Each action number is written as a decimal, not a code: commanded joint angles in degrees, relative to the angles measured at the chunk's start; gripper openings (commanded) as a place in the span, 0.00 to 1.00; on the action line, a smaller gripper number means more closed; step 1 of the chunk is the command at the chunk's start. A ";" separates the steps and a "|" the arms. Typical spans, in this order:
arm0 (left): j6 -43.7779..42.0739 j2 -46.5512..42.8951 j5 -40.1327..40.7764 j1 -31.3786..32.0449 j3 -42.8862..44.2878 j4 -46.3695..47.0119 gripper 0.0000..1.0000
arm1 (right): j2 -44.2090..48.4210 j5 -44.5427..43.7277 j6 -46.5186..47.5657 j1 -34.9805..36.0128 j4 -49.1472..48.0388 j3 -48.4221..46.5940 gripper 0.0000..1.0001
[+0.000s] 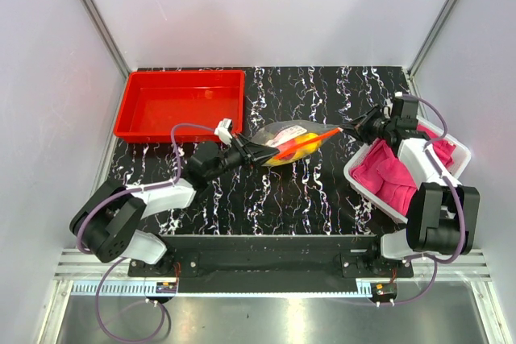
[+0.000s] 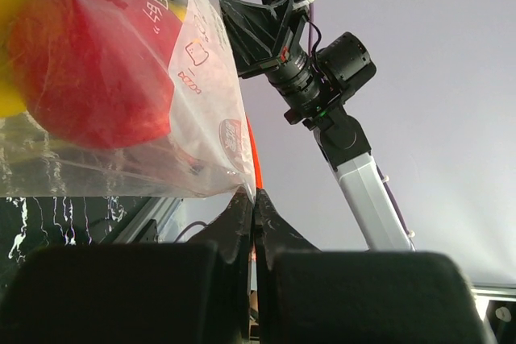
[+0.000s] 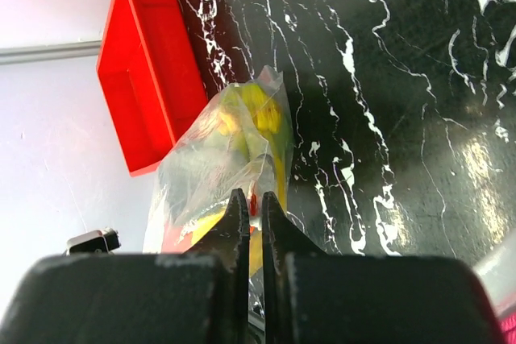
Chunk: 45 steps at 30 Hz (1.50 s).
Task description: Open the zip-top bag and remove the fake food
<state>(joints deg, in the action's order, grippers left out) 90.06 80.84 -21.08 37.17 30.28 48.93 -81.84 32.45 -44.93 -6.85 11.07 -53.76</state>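
Observation:
The clear zip-top bag (image 1: 294, 142) hangs stretched between my two grippers above the middle of the table, its orange-red zip strip (image 1: 292, 144) running along it. Yellow fake food (image 1: 300, 151) shows through the plastic. In the left wrist view a red round fruit (image 2: 89, 70) fills the bag (image 2: 201, 78). My left gripper (image 1: 252, 151) is shut on the bag's left edge (image 2: 254, 199). My right gripper (image 1: 352, 127) is shut on the bag's right end by the zip strip (image 3: 254, 203). The right wrist view shows yellow pieces (image 3: 262, 114) inside the bag (image 3: 218, 159).
A red tray (image 1: 181, 104) sits at the back left; it also shows in the right wrist view (image 3: 149, 102). A white bin of pink cloth (image 1: 403, 173) stands at the right edge under the right arm. The table is black marble-patterned (image 1: 306, 199).

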 commanded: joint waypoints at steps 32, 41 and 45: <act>3.28 3.54 1.92 0.45 10.94 -0.59 0.00 | 22.86 -12.94 28.58 18.45 21.36 -2.50 0.77; 2.40 3.10 1.66 0.45 12.87 -3.05 0.00 | 17.25 -15.12 29.37 25.65 23.91 -2.14 0.61; 2.22 2.92 1.75 0.45 12.87 -3.31 0.00 | 15.84 -21.63 30.24 27.77 24.35 -2.23 0.59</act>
<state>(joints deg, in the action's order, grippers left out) 93.21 85.69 -19.70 37.78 40.51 43.68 -65.45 17.45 -16.62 19.14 34.46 -55.64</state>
